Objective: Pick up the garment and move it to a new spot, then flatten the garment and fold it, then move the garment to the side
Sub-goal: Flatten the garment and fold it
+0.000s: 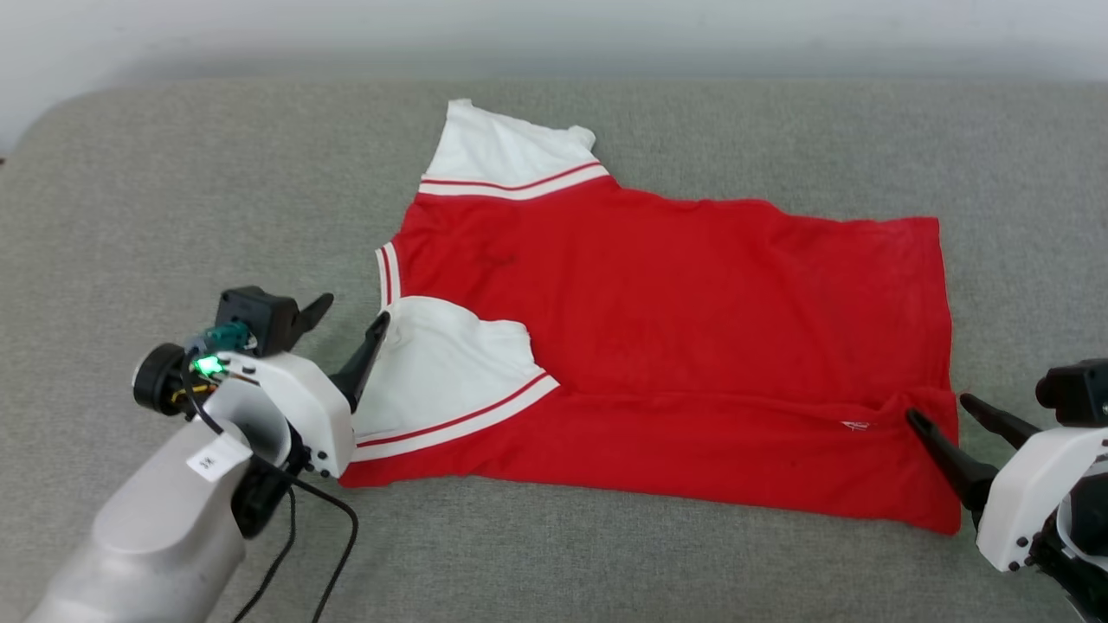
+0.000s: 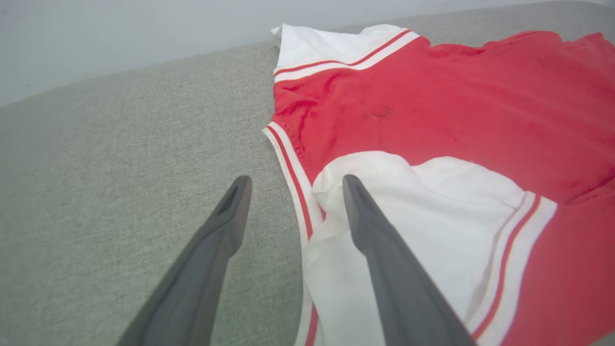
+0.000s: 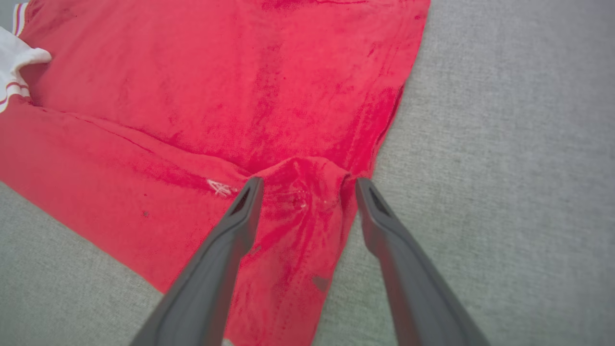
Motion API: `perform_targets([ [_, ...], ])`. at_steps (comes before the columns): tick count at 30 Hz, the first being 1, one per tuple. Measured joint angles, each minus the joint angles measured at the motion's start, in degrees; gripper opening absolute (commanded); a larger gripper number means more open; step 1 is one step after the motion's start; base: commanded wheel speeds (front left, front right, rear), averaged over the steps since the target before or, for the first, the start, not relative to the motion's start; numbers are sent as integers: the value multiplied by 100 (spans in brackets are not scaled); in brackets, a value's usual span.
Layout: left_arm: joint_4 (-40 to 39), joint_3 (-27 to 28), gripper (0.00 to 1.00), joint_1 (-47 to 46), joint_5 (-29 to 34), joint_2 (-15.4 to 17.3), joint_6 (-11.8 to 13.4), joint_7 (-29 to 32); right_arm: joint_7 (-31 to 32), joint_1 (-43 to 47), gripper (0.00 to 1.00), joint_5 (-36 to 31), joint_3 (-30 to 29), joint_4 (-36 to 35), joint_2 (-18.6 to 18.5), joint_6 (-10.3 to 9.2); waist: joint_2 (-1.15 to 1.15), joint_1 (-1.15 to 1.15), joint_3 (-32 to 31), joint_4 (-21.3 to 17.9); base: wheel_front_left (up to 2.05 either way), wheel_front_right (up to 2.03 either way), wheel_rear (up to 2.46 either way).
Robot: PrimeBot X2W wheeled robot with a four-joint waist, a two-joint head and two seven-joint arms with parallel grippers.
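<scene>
Where doubled over — garment [image 1: 675, 303], lower layer hidden.

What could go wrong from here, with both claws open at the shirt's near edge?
1. One finger of the left claw seems to lie on the folded white sleeve; pulling away sideways could drag it and undo that fold of the garment.
2. The right claw straddles a puckered hem corner; that bunch may snag a finger or spoil the next fold.
</scene>
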Motion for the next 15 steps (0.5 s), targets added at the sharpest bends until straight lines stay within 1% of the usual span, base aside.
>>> perform_targets([
  [3,-177,30,100,-124,-31,138,-14,196,-34,110,100,-19,-44,-24,-7,-1,0,0,-159,58,0,0,0],
  [7,-452,-18,100,-320,-119,390,-75,750,-34,208,100,-49,-83,-47,2,-1,0,0,-304,133,0,0,0],
  [10,-672,-52,100,-474,-363,530,-124,1370,-31,220,100,-79,-96,-57,22,-1,0,0,-376,171,0,0,0],
  [15,-989,-199,100,-677,-931,727,-176,2695,22,242,100,-91,-85,-65,64,0,0,-1,-461,191,0,0,0],
])
